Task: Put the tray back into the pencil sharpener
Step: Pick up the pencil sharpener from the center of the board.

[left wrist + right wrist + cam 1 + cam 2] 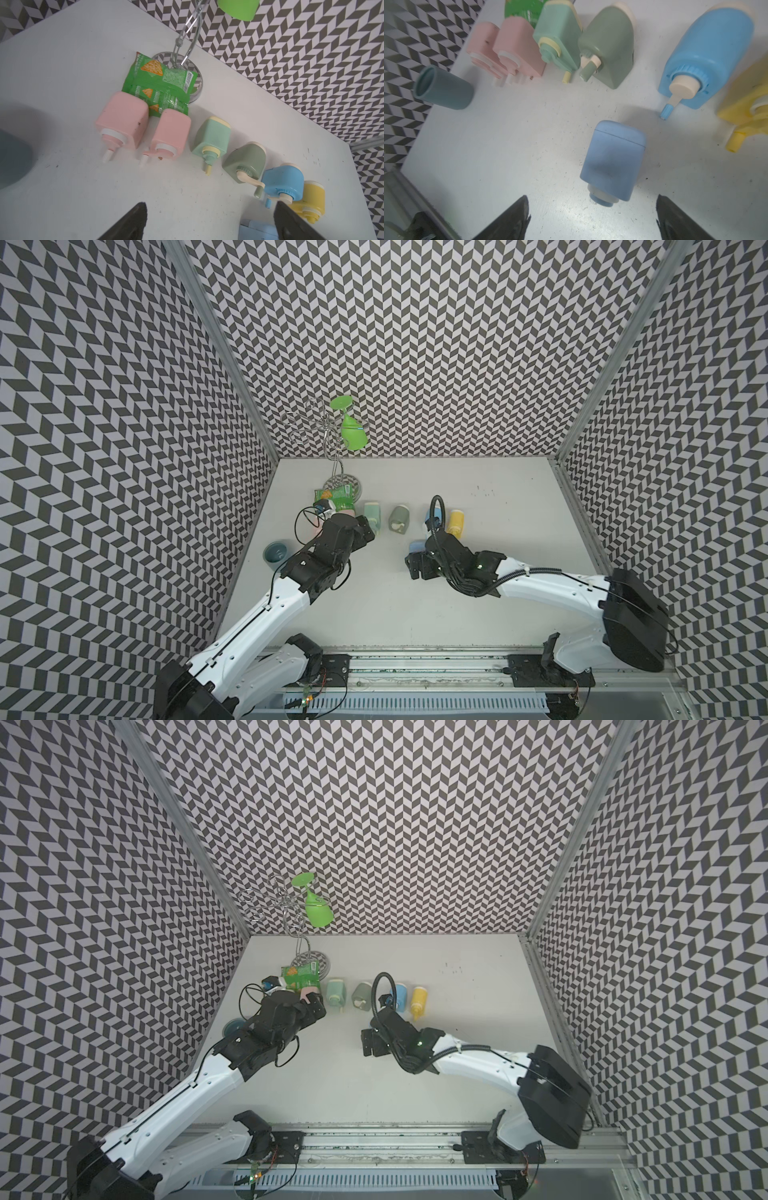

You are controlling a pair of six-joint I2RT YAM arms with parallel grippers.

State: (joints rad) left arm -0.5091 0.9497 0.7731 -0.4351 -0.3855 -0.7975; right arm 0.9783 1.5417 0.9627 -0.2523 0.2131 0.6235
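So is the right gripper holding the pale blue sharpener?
No, the right gripper is open; the pale blue sharpener lies free on the table.

Pale blue pencil sharpener (pixel 612 164), tray (pixel 616 127) flush inside, free on white table (pixel 529 135)

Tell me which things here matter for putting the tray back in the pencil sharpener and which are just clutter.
Job: light blue pencil sharpener standing apart; its tray looks seated.

Lying about: pink sharpeners, mint sharpener, sage sharpener, bright blue sharpener, yellow sharpener, chip bag, teal cup, glass rack, green wine glass.
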